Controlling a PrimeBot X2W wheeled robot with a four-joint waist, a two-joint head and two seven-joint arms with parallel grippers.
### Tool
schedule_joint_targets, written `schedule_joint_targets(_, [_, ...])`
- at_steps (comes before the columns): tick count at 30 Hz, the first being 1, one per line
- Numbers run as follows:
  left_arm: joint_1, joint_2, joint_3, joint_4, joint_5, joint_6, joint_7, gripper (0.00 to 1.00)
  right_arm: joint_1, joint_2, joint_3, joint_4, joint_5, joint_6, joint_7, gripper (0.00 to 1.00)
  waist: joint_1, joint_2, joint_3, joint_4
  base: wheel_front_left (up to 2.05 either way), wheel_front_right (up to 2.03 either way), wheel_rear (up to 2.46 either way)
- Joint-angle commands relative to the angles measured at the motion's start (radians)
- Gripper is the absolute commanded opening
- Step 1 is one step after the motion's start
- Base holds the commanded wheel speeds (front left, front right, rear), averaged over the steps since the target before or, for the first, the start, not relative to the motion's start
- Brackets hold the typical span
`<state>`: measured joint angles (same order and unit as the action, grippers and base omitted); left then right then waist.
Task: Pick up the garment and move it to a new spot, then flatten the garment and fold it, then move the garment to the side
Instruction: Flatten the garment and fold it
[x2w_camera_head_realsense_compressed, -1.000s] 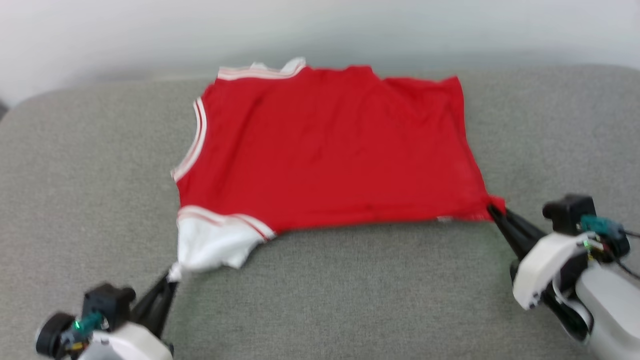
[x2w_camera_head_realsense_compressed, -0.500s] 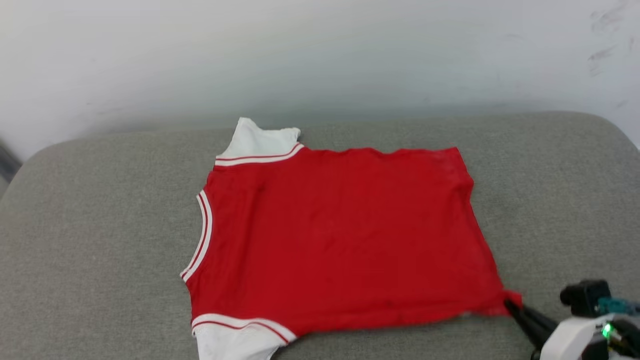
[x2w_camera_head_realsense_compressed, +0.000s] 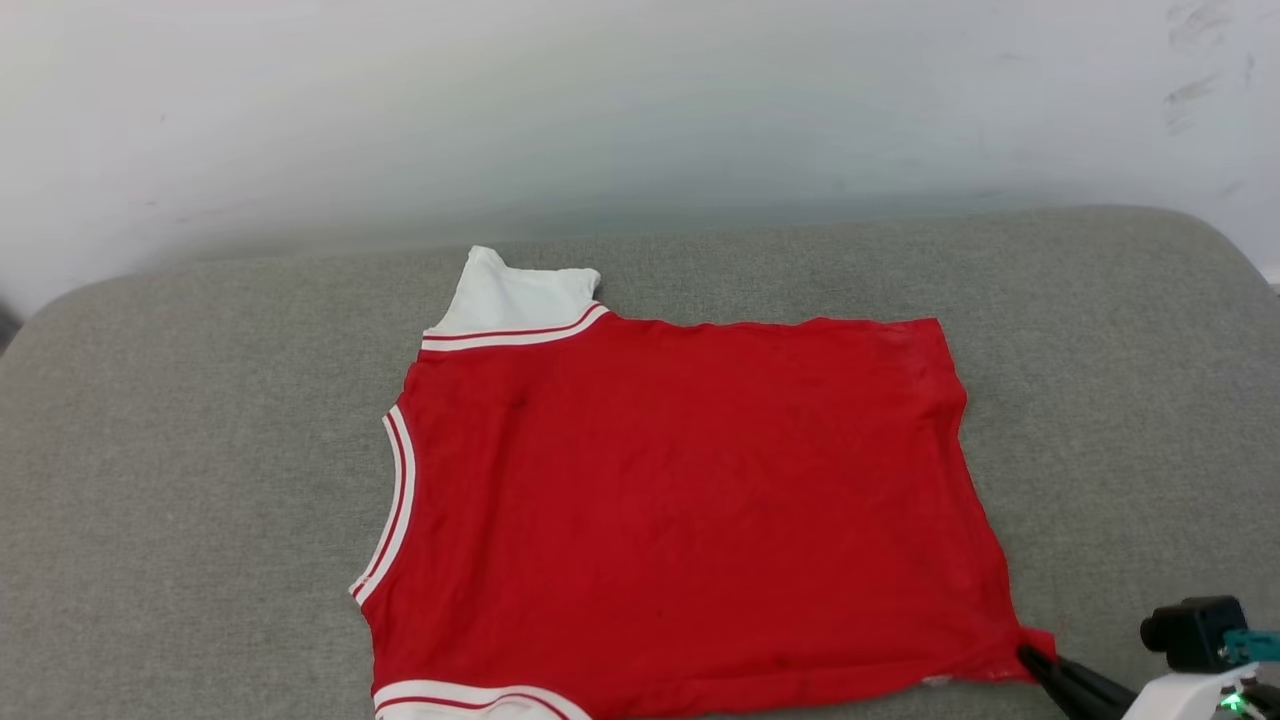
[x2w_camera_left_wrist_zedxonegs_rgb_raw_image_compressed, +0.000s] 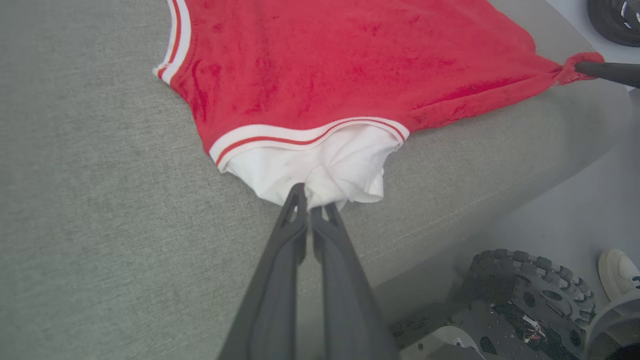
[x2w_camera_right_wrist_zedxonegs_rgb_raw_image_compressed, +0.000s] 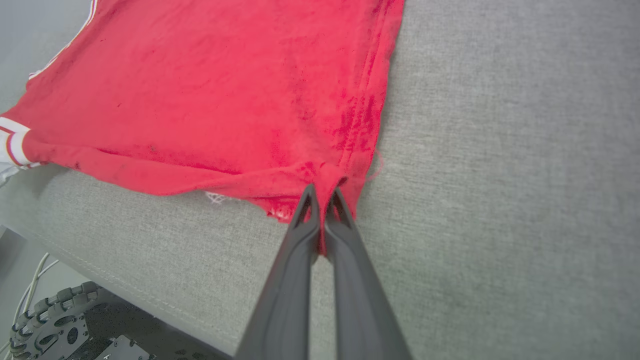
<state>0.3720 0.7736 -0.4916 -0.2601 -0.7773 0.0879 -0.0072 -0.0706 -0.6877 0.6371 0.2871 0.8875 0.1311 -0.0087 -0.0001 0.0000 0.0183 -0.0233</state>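
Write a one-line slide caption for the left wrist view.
Left gripper, jaws shut, pinches the jersey by its white sleeve on a grey cushion.

Item: cushion (x2w_camera_head_realsense_compressed: 170, 480), grey woven upholstery, far corners rounded, stitched seam (x2w_camera_left_wrist_zedxonegs_rgb_raw_image_compressed: 425, 229) along near edge.
Lay on it: one garment (x2w_camera_head_realsense_compressed: 680, 500), red, spread flat near middle, striped neckline toward left, hem toward right. White sleeve (x2w_camera_head_realsense_compressed: 512, 295) pointed to far side; second white sleeve (x2w_camera_left_wrist_zedxonegs_rgb_raw_image_compressed: 325, 160) bunched close to near edge.

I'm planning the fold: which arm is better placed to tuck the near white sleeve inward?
Left, probably: the left tool is shut on the near white sleeve of the garment, while the right tool pinches the red hem corner instead.
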Motion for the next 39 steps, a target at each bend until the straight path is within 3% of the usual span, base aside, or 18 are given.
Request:
schedule_joint_targets(1, [-0.035, 0.003, 0.016, -0.008, 0.011, -0.007, -0.015, 0.00, 0.014, 0.012, -0.028, -0.023, -0.003, -0.001, 0.007, 0.00, 0.0001, 0.0000, 0.007, 0.000, 0.00, 0.00, 0.00])
schedule_joint_targets(9, [-0.173, 0.006, 0.071, -0.018, 0.039, -0.014, -0.040, 0.00, -0.011, 0.047, -0.158, -0.119, -0.010, -0.001, 0.080, 0.00, 0.0001, 0.0000, 0.063, -0.008, 0.00, 0.00, 0.00])
schedule_joint_targets(17, [-0.419, -0.013, 0.095, 0.035, 0.081, -0.040, -0.013, 0.00, -0.108, 0.105, -0.292, -0.142, -0.110, -0.001, 0.177, 0.00, 0.0001, 0.0000, 0.226, -0.006, 0.00, 0.00, 0.00])
schedule_joint_targets(27, [-0.599, -0.052, 0.063, 0.204, 0.124, -0.066, 0.013, 0.00, -0.200, 0.154, -0.296, -0.121, -0.200, -0.001, 0.261, 0.00, 0.0001, 0.0000, 0.293, -0.005, 0.00, 0.00, 0.00])
schedule_joint_targets(35, [-0.713, -0.119, 0.029, 0.363, 0.136, -0.089, 0.012, 0.00, -0.241, 0.168, -0.279, -0.078, -0.268, -0.001, 0.296, 0.00, 0.0001, 0.0000, 0.306, 0.003, 0.00, 0.00, 0.00])
schedule_joint_targets(36, [-0.724, -0.128, 0.025, 0.385, 0.144, -0.092, 0.008, 0.34, -0.244, 0.171, -0.279, -0.072, -0.275, -0.001, 0.298, 0.00, 0.0001, 0.0000, 0.305, 0.003, 0.00, 0.00, 0.00])
schedule_joint_targets(37, [-0.731, -0.135, 0.016, 0.408, 0.150, -0.093, 0.006, 0.56, -0.248, 0.175, -0.278, -0.066, -0.280, -0.001, 0.300, 0.00, 0.0001, 0.0000, 0.302, 0.003, 0.00, 0.00, 0.00])
schedule_joint_targets(38, [-0.737, -0.143, 0.006, 0.427, 0.155, -0.095, 0.004, 0.88, -0.249, 0.180, -0.281, -0.060, -0.286, -0.001, 0.298, 0.00, 0.0001, 0.0000, 0.298, 0.003, 0.00, 0.00, 0.00])
schedule_joint_targets(39, [-0.741, -0.151, 0.000, 0.446, 0.157, -0.096, 0.001, 1.00, -0.253, 0.187, -0.287, -0.058, -0.297, -0.001, 0.287, 0.34, 0.0001, 0.0000, 0.292, 0.003, 0.00, 0.00, 0.00])
